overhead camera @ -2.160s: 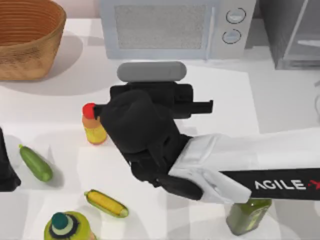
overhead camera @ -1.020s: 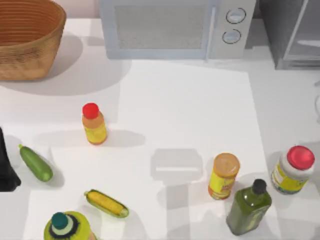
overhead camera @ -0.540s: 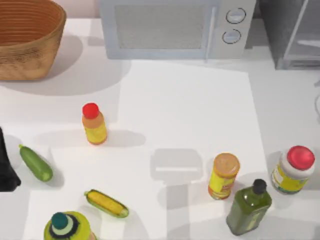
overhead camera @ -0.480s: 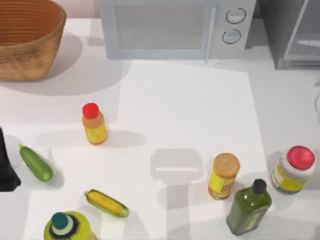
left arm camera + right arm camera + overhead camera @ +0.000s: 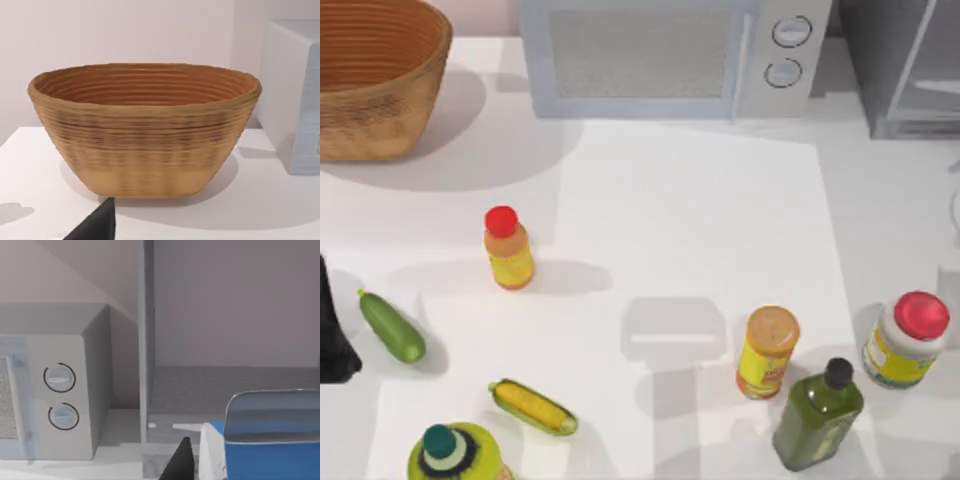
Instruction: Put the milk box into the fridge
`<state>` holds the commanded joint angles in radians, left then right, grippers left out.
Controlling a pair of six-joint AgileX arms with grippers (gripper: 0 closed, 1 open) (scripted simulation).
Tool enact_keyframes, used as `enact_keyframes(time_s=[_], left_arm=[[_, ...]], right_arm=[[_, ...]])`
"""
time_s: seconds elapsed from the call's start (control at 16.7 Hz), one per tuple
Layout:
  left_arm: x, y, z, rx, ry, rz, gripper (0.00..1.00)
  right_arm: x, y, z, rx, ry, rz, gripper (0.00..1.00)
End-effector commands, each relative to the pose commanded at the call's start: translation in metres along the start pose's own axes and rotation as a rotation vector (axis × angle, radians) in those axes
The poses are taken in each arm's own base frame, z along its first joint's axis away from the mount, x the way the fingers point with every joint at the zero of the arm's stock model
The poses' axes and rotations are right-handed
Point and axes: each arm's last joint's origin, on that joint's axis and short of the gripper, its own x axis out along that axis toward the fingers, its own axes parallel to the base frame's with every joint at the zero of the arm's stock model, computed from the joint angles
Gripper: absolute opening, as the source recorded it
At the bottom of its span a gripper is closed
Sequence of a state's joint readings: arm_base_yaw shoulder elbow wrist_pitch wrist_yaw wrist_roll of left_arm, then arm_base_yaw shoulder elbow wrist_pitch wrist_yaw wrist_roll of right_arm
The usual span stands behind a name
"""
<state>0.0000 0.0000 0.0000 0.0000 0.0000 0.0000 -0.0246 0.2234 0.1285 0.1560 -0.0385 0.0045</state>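
The milk box shows its blue top and a white side close up in the right wrist view. My right gripper is shut on it, one dark finger lying against its white side. Just beyond it stands the fridge, open, with its grey floor and back wall in sight. In the top view the fridge is at the table's back right corner. My left arm is parked at the table's left edge.
A white microwave stands left of the fridge, and a wicker basket sits at the back left. On the table are a yellow red-capped bottle, a cucumber, a corn cob, an orange bottle, a green bottle and a red-lidded jar.
My right arm, over the table's middle 2.2 s ago, has left the top view, uncovering the orange bottle and the jar. Nothing on the table has moved in the last second.
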Motion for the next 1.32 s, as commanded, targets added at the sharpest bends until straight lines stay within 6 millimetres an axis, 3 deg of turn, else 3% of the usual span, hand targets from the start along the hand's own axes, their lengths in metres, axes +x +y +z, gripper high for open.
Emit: enact_keyframes(time_s=[0.24,0.48,0.72,0.9,1.08,1.32], left_arm=[[0.000,0.000,0.000,0.000,0.000,0.000,1.00],[0.000,0.000,0.000,0.000,0.000,0.000,1.00],[0.000,0.000,0.000,0.000,0.000,0.000,1.00],[0.000,0.000,0.000,0.000,0.000,0.000,1.00],[0.000,0.000,0.000,0.000,0.000,0.000,1.00],[0.000,0.000,0.000,0.000,0.000,0.000,1.00]], right_arm=[[0.039,-0.006,0.038,-0.012,-0.025,0.008,0.00],[0.112,-0.021,0.048,-0.013,0.007,0.019,0.00],[0.194,-0.044,0.013,0.001,0.059,0.029,0.00],[0.238,-0.065,-0.028,0.009,0.069,0.026,0.00],[0.265,-0.085,-0.068,0.009,0.065,0.012,0.00],[0.279,-0.103,-0.103,0.005,0.060,-0.009,0.00]])
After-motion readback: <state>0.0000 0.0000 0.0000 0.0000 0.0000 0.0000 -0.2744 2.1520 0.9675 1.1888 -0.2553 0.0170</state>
